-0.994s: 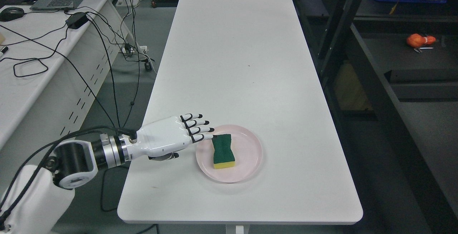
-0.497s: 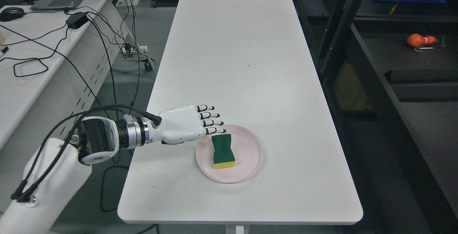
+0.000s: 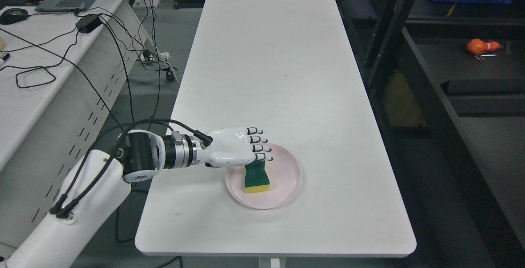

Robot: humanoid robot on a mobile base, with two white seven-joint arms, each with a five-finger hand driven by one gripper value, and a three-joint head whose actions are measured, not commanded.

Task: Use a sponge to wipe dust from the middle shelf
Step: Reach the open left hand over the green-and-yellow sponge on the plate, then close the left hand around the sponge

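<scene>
Over the last second I have brought the left robot hand (image 3: 242, 152) rightward and a little farther across the table (image 3: 270, 63); a second ago its fingertips were only at the left edge of the pink plate (image 3: 287, 178), and now the hand sits over the far end of the sponge (image 3: 256, 176), covering its upper part from my head view. The fingers (image 3: 262, 148) are stretched out flat and apart, palm down, holding nothing; I cannot tell whether they touch the green top or hover just above it. The sponge itself has not shifted: it lies on the plate near the front left of the table, green scouring side up with the yellow layer showing at its near end. My right arm is out of view. I read this as the reach almost done and the grasp not begun, so the next thing is to lower and curl the fingers around the sponge. The black shelf frame (image 3: 385, 55) stands to the right of the table, and the wiping is yet to come.
</scene>
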